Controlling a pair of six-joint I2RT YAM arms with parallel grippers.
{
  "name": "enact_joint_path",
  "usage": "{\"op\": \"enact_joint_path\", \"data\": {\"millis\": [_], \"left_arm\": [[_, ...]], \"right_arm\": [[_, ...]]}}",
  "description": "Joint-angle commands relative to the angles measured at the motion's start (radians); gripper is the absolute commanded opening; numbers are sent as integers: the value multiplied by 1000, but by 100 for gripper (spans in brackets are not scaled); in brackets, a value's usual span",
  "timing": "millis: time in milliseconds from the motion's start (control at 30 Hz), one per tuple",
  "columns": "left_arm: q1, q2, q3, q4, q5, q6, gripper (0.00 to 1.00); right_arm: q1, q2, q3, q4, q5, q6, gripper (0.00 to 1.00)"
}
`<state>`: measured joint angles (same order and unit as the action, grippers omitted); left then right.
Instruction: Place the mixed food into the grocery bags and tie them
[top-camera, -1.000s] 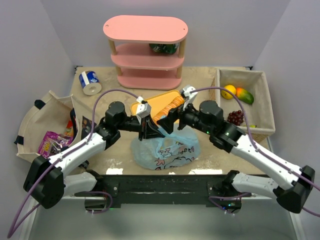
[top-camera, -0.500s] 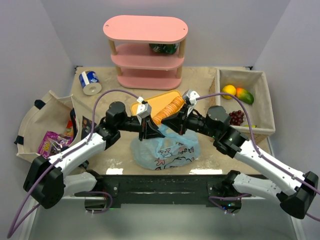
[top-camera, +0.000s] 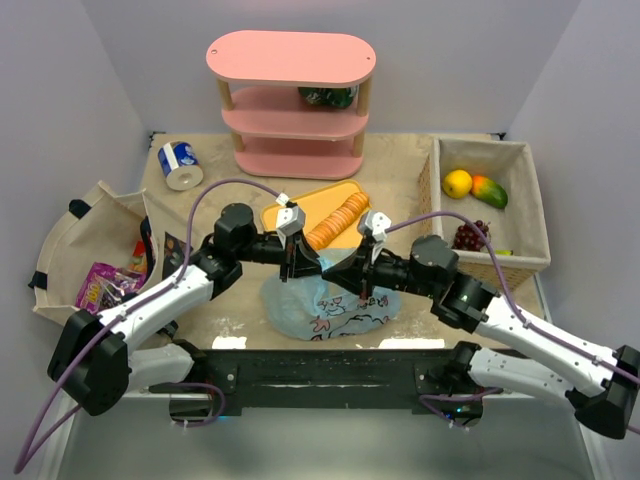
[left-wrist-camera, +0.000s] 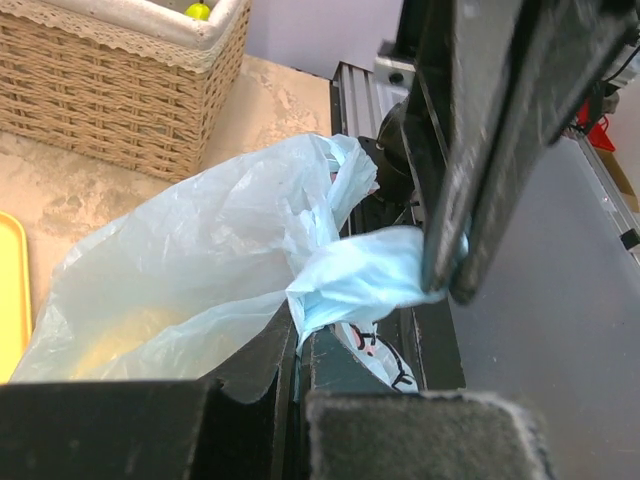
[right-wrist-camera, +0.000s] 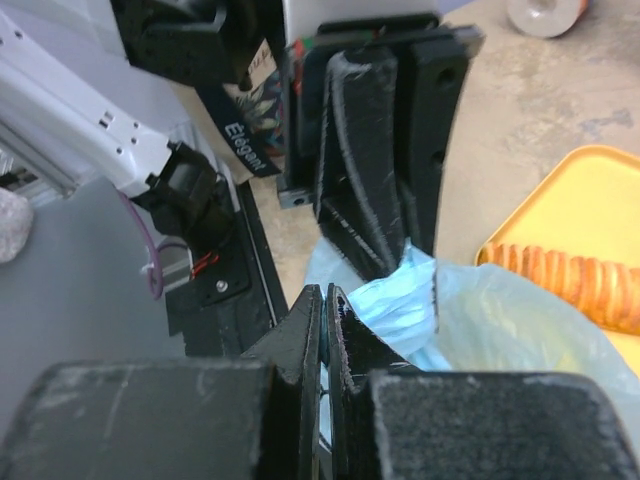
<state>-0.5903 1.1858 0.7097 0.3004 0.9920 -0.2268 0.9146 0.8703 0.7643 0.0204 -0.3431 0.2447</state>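
Note:
A light-blue grocery bag (top-camera: 330, 305) with cartoon prints lies at the table's near middle. My left gripper (top-camera: 303, 268) is shut on a bunch of its plastic at the top left; in the left wrist view the jaws (left-wrist-camera: 297, 335) pinch that film. My right gripper (top-camera: 362, 285) is shut on the bag's twisted handle (left-wrist-camera: 360, 275), its jaws (right-wrist-camera: 325, 292) tight on blue plastic. The two grippers face each other a few centimetres apart. Something yellowish shows dimly inside the bag (left-wrist-camera: 110, 340). Of the mixed food, purple and red snack packets (top-camera: 100, 285) lie at the left.
A sliced loaf on a yellow tray (top-camera: 335, 215) sits just behind the bag. The wicker basket (top-camera: 530, 215) at the right holds fruit (top-camera: 457, 183) and grapes (top-camera: 470, 235). A can (top-camera: 180, 165), a pink shelf (top-camera: 290, 100) and a cloth tote (top-camera: 70, 240) stand further off.
My right gripper has come level toward the front edge from above the loaf to the bag and has shut on its handle. The left gripper has kept its hold in place.

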Motion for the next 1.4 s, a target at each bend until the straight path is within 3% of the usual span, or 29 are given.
{"op": "enact_joint_path", "data": {"millis": [0, 400, 600, 867, 1367], "left_arm": [[30, -2, 27, 6, -59, -13, 0], [55, -22, 14, 37, -30, -29, 0], [58, -20, -3, 86, 23, -66, 0], [55, -5, 2, 98, 123, -103, 0], [41, 28, -4, 164, 223, -169, 22]], "right_arm": [[99, 19, -17, -63, 68, -7, 0], [107, -62, -128, -172, 245, 53, 0], [109, -8, -158, -122, 210, 65, 0], [107, -62, -178, -68, 225, 62, 0], [109, -65, -203, -31, 233, 51, 0]]}}
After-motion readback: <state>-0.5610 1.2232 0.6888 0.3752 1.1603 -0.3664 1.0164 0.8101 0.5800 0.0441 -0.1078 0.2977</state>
